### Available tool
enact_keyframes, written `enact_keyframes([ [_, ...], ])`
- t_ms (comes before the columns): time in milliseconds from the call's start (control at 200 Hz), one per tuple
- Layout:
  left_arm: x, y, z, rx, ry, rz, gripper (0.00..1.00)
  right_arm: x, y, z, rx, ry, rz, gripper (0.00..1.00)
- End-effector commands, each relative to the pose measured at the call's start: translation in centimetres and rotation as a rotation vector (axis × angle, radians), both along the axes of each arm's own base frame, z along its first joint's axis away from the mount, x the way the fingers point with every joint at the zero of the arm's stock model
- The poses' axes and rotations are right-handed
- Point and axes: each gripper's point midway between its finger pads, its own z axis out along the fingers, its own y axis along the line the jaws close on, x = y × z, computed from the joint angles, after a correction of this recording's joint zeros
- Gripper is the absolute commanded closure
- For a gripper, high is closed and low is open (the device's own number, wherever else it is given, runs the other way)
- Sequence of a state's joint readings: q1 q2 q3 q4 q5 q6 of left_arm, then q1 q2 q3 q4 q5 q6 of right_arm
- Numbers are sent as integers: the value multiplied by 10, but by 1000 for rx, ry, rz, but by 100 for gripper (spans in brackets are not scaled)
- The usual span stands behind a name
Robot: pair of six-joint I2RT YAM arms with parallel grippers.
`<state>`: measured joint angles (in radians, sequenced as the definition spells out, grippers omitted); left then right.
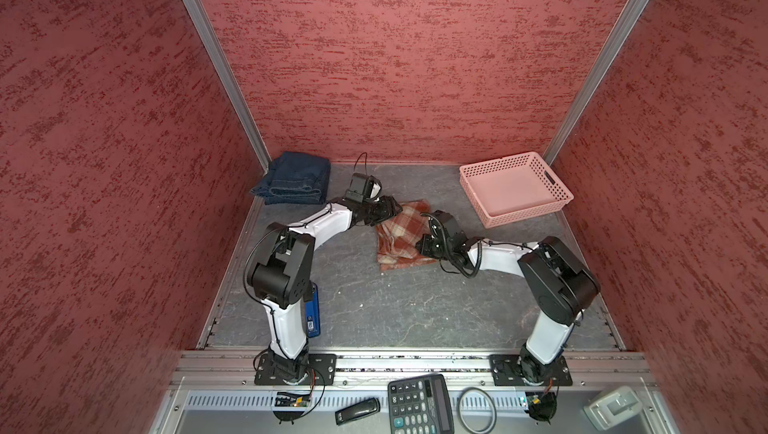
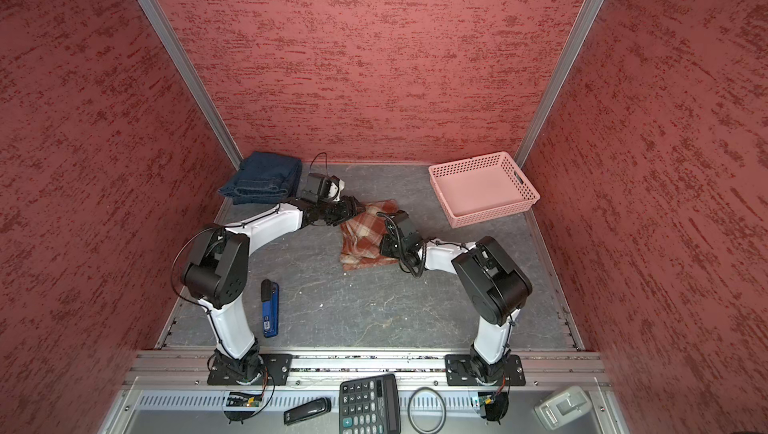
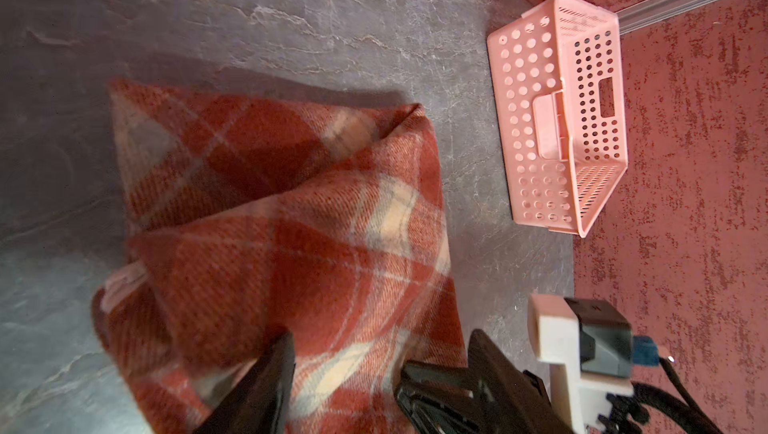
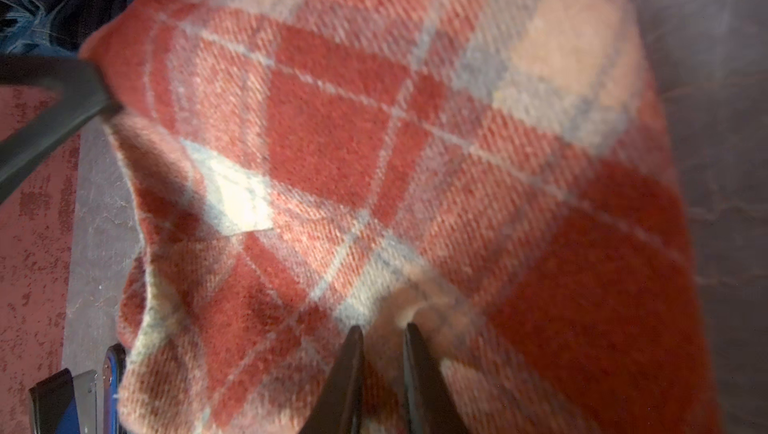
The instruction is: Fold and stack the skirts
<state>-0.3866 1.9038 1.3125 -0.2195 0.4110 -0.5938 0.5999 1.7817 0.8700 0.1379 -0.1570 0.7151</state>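
Note:
The rust-red and cream plaid skirt (image 1: 399,240) (image 2: 363,238) lies partly folded mid-table. My left gripper (image 1: 392,208) (image 2: 356,206) is at its far left corner, open, with plaid cloth (image 3: 291,224) lying between the wide-apart fingers (image 3: 382,340). My right gripper (image 1: 419,246) (image 2: 383,245) sits on the skirt's right edge. Its fingers (image 4: 382,328) are pinched on a bunched fold of the plaid (image 4: 353,141). Two folded dark blue denim skirts (image 1: 296,180) (image 2: 264,178) are stacked in the back left corner.
A pink perforated basket (image 1: 559,197) (image 2: 528,197) (image 3: 557,120) stands empty at the back right. A blue device (image 2: 270,311) lies by the left arm's base. A calculator (image 1: 419,405) and small items sit on the front ledge. Red walls enclose three sides.

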Motion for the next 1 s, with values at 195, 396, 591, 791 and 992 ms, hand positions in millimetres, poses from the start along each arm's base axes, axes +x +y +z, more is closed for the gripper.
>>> enact_keyframes([
  [195,19,21,-59,15,100,44,34,-16,29,16,39,-220,112,79],
  [396,17,25,-68,5,122,49,34,-36,43,15,29,-247,192,79],
  [591,18,23,-60,-22,118,45,34,-32,38,64,35,-413,187,78],
  [791,24,25,-14,-26,31,38,24,-12,25,99,6,-500,103,66],
  [992,24,49,39,69,-89,60,16,20,0,102,-31,-346,-21,46],
])
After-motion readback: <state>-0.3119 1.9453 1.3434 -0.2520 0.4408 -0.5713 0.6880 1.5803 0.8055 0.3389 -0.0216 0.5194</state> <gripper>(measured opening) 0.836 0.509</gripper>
